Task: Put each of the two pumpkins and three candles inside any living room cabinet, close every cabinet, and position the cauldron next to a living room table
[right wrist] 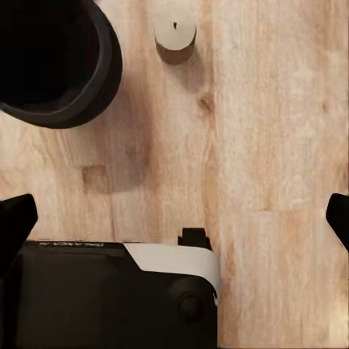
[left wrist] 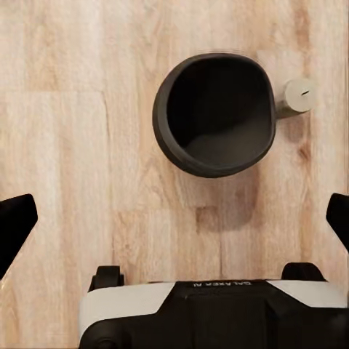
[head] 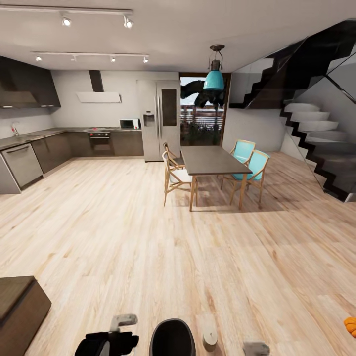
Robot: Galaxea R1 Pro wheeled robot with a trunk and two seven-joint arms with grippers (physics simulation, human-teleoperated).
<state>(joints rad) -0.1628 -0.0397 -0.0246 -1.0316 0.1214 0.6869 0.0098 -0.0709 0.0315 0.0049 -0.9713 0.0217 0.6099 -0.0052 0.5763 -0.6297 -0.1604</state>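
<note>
One candle point(head: 210, 339) stands on the floor point(head: 148, 237) just beside the cauldron point(head: 172, 338), directly ahead of your base and between your two arms. In the right wrist view the candle point(right wrist: 175, 32) lies ahead of the right gripper point(right wrist: 174, 218), nearer that arm than the left; it stands upright, wick up. Both grippers hang with fingers spread wide and nothing between them (the left gripper point(left wrist: 174, 222) looks down on the cauldron point(left wrist: 215, 114)). A pumpkin point(head: 350, 326) sits on the floor far to your right, cut off by the frame edge. A dark wooden unit point(head: 20, 309), likely the cabinet, is partly visible at your left; you cannot confirm its drawers.
</note>
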